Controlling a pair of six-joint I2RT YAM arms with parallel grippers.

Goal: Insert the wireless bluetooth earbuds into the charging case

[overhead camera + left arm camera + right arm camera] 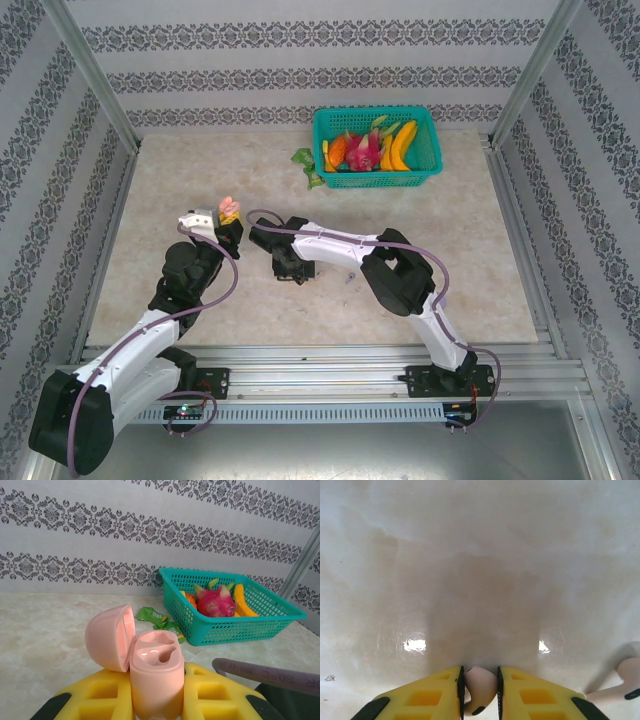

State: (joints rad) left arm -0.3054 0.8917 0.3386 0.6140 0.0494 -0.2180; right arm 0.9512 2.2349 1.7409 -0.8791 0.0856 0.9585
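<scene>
Pink open case (155,670) fills left tool (157,692); right tool (480,692) pinches earbud (480,681) on open tabletop (480,555).

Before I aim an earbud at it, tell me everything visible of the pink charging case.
The pink charging case is rounded, glossy plastic. Its hinged lid stands open to the left; the moulded wells in the base look empty. It stands upright, clamped at its lower half between the yellow jaws of the left gripper.

The left gripper (226,224) holds the charging case (155,672) above the table (180,175), left of centre; just to its right the right gripper (480,686) pinches an earbud (480,684) at the tabletop, a second earbud (626,680) nearby on the right; behind, a basket (376,111) with packets (309,166) just to its left.
</scene>
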